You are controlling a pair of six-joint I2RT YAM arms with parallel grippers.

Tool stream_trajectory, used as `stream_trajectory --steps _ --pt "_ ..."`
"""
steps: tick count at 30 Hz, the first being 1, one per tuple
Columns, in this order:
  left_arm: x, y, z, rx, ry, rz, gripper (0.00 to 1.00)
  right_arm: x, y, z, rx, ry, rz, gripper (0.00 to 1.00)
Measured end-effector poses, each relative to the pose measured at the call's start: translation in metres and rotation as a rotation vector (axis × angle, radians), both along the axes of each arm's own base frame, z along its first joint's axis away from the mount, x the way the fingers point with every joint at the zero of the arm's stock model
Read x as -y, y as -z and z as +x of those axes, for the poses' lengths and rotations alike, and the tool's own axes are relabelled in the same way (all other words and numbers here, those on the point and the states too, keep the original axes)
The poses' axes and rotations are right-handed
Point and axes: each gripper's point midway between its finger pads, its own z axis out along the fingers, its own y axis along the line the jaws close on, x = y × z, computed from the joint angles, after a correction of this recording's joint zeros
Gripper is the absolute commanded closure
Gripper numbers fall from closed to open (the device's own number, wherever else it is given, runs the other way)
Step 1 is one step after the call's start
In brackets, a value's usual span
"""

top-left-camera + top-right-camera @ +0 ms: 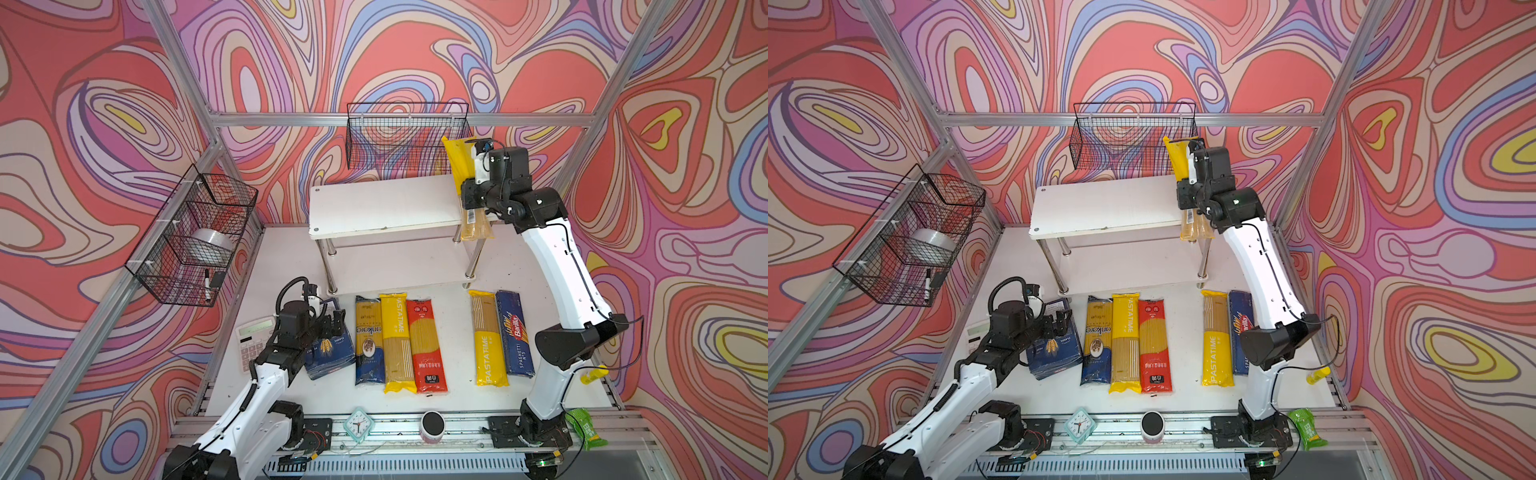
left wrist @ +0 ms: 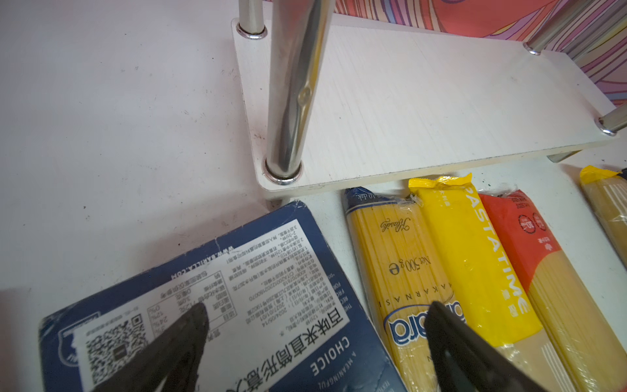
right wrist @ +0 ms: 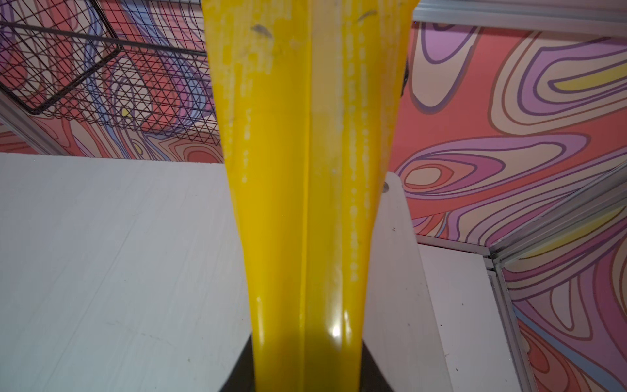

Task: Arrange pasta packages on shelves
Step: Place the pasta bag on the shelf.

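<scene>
White rack; yellow pack in tool

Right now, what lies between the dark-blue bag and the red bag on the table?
A yellow PASTATIME pack, touching the dark-blue bag and the red bag; both top views show it.

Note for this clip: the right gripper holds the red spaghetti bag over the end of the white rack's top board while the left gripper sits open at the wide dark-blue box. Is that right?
Not quite. The bag in the right gripper is a yellow spaghetti bag, as both top views show; the red spaghetti bag lies flat on the white table. The rest stands.
</scene>
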Motion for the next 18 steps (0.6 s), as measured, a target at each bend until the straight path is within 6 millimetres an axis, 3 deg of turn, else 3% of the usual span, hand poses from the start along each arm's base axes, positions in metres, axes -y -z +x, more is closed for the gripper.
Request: stream_trajectory --steps 6,10,18 --pt "0.0 0.0 0.0 0.0 0.0 0.0 0.0 0.002 0.003 0.002 -0.004 0.023 0.004 0.95" --pt "0.0 0.0 0.0 0.0 0.0 0.0 0.0 0.005 0.008 0.005 -0.01 0.045 -0.002 0.83" --pt "0.0 0.0 0.0 0.0 0.0 0.0 0.0 0.007 0.011 0.008 -0.007 0.061 0.001 0.7"
